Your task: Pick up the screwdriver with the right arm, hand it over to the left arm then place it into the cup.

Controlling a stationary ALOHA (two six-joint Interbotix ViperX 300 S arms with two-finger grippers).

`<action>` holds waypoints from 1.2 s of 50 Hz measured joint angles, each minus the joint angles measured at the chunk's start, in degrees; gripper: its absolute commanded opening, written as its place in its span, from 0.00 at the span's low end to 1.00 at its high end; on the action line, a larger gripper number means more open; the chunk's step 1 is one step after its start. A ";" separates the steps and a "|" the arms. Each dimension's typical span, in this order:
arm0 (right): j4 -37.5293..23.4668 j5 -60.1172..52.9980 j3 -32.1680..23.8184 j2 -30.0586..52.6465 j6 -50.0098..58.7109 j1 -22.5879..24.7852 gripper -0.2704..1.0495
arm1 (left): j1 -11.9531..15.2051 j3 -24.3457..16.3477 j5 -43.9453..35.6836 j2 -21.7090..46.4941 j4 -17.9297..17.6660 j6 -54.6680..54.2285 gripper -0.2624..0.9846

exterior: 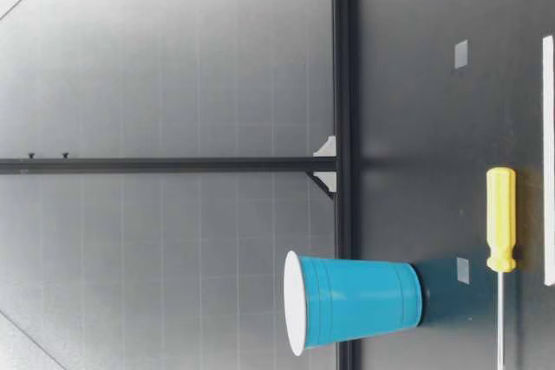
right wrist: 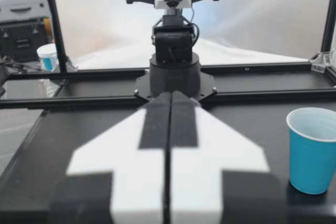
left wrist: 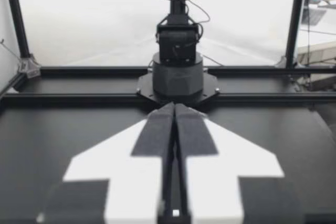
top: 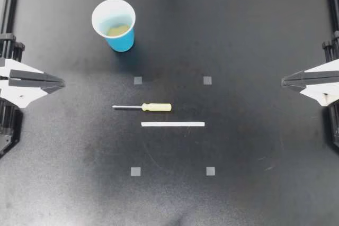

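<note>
Starting at the jaws, you see my left gripper (top: 59, 83) at the surface's (top: 254, 35) left edge, jaws pressed together with nothing between them. My right gripper (top: 285, 81) sits at the right edge in the same state, jaws together and empty. Both wrist views confirm this: each finger pair meets along one seam. Both tips point inward, well apart from everything on the surface.

You find the screwdriver (top: 143, 107) lying flat near the middle of the surface. Its yellow handle is toward the right edge and its metal shaft toward the left edge. A white strip (top: 172, 124) lies just beside it, parallel, on the side nearer the low camera. Four small grey squares (top: 137, 80) mark a rectangle around the strip.

The blue cup (top: 114, 25) stands upright, mouth up, toward the left corner of the edge farthest from the low camera, well apart from the screwdriver.
</note>
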 measured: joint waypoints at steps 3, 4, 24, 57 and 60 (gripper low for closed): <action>0.00 -0.18 0.18 0.00 0.18 0.00 0.24 | 0.18 0.00 -0.44 -0.09 -0.09 0.26 0.28; 0.00 -0.26 0.18 0.00 0.18 0.00 0.22 | 0.26 0.00 -0.62 -0.09 -0.09 0.26 0.28; 0.00 4.66 -11.95 21.27 0.70 -0.09 0.20 | 0.79 0.79 -1.67 -0.18 -0.18 -0.35 0.27; 0.00 38.94 -47.37 61.35 0.00 -3.43 0.48 | 0.79 3.16 -2.46 -0.53 -0.18 0.18 0.27; -0.09 42.28 -49.75 63.90 -0.09 -3.43 0.56 | 0.79 3.25 -2.55 -0.62 -0.18 0.18 0.27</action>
